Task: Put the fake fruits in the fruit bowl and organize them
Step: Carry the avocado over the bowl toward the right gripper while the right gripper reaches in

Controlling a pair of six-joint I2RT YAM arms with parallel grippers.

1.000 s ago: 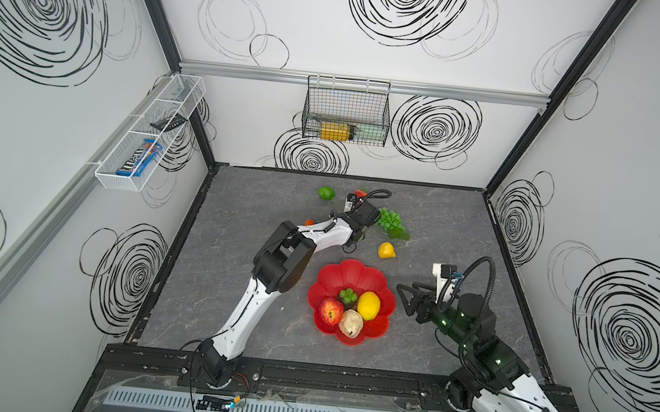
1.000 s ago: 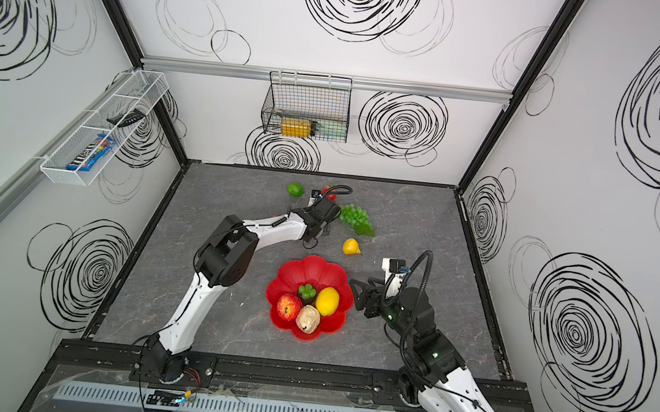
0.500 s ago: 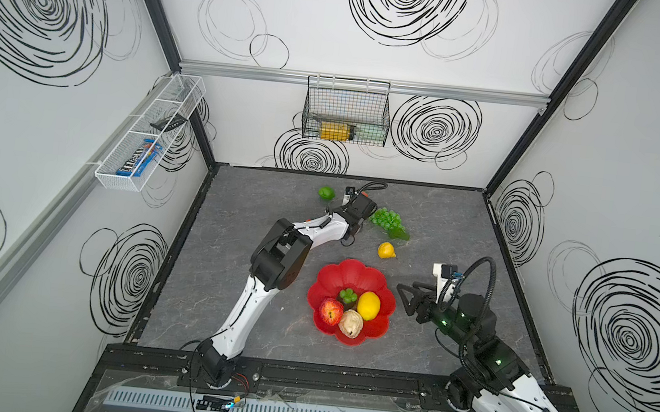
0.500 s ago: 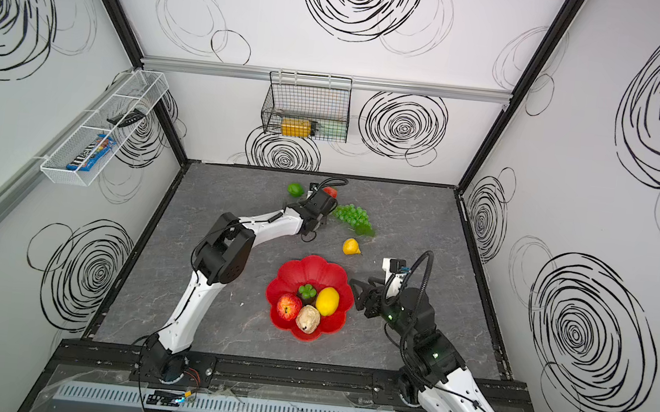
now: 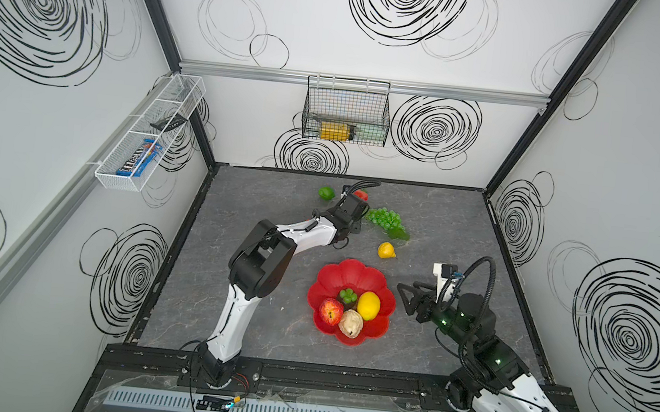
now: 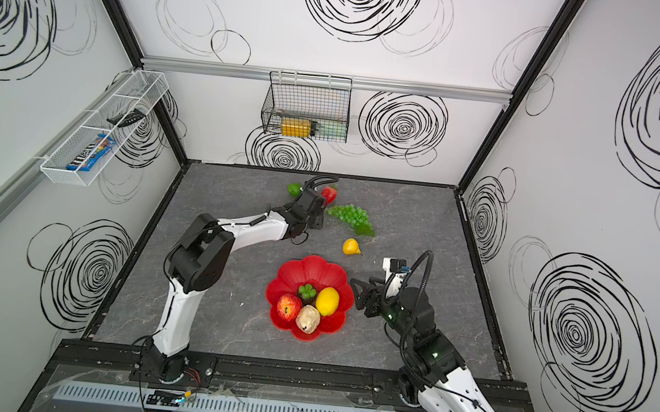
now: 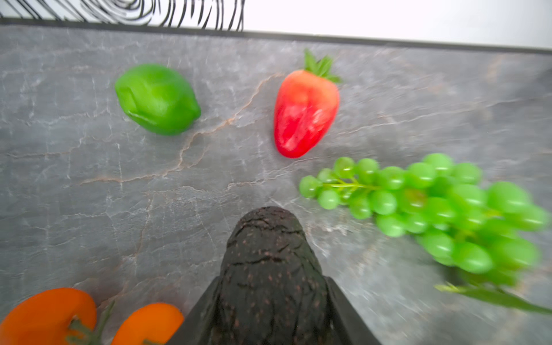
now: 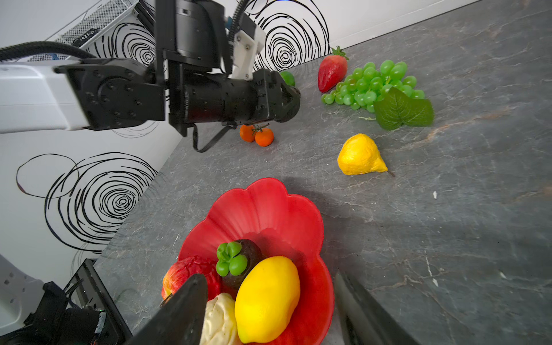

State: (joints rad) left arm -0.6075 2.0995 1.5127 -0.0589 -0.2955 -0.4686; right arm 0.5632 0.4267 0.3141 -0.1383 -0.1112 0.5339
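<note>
The left pincer (image 7: 271, 298) grips the avocado (image 7: 268, 254), tip pointing away from the fruit bowl (image 5: 354, 274); the right pincer (image 5: 405, 300) hangs open beside it.

The left wrist view blurs the grape bunch (image 7: 433, 209) and crops 2 oranges (image 7: 47, 316) at its edge.

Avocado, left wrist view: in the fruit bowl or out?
Out: the left tool grips the avocado near the back wall, away from the fruit bowl.

Red scalloped bowl (image 5: 351, 270) with four fruits (image 5: 368, 305) (dark avocado (image 7: 265, 254) in left claw (image 7: 270, 286))
</note>
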